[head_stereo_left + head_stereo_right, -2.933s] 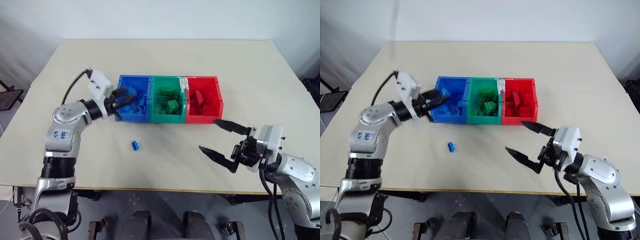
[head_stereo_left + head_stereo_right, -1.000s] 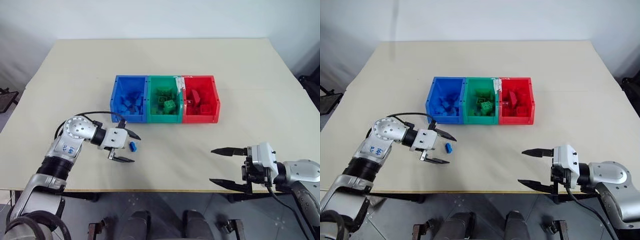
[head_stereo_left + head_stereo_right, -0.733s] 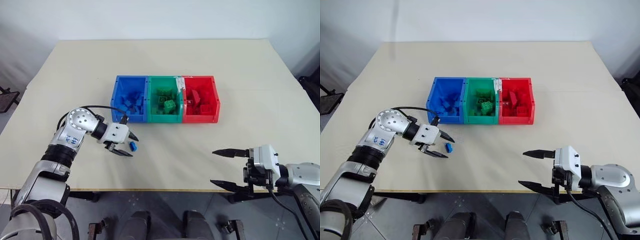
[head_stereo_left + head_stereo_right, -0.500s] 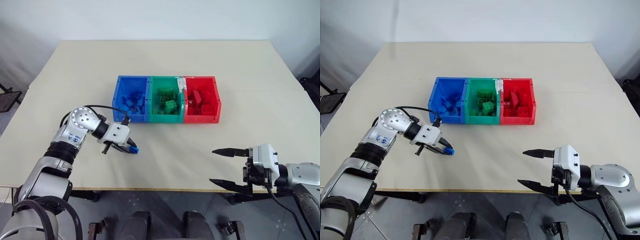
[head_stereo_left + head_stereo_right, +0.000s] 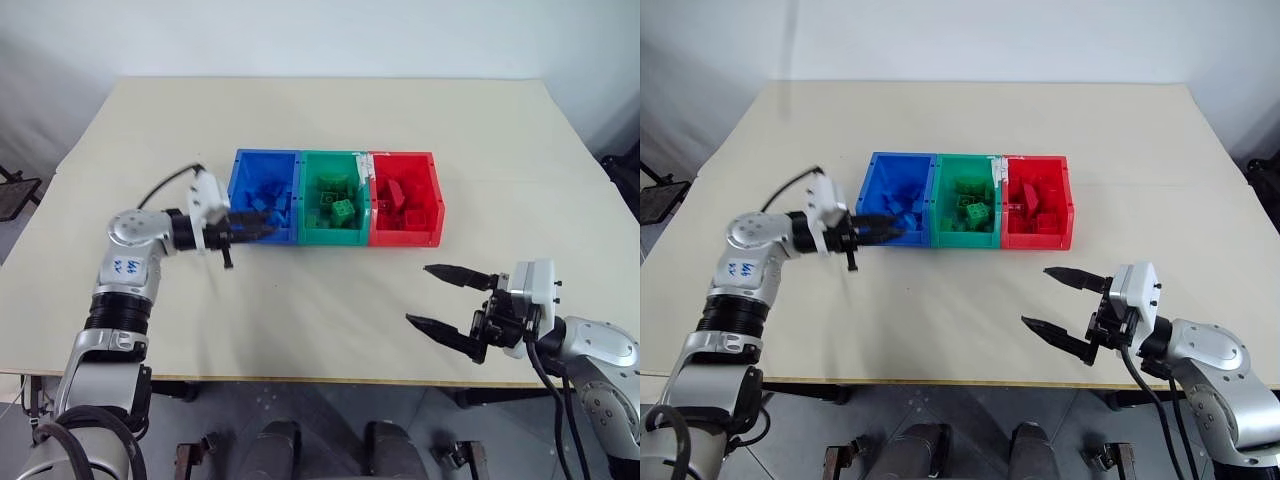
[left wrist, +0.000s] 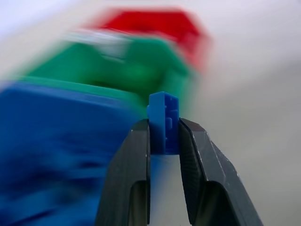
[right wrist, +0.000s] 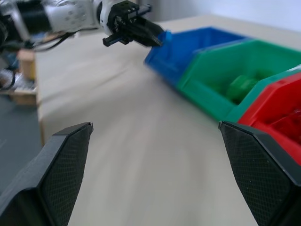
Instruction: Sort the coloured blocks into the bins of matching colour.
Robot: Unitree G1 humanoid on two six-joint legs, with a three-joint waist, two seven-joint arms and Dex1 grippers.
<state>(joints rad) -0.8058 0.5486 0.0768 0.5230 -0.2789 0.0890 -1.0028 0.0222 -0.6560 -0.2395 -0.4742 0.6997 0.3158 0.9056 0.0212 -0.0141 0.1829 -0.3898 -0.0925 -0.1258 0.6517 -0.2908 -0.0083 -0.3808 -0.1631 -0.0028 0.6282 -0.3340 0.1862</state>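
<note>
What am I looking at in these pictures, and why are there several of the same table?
It is a two-armed robot at a beige table. Two pictures come from cameras on its head, looking down over both arms. The other two come from a camera on each wrist, looking along that arm's claw. On the table stand three joined square plastic tubs: a blue tub, a green tub and a red tub, with small studded toy bricks inside. The left claw is shut on a small blue studded plastic brick, right beside the blue tub. The right claw is open and holds nothing, above the table's near edge.
</note>
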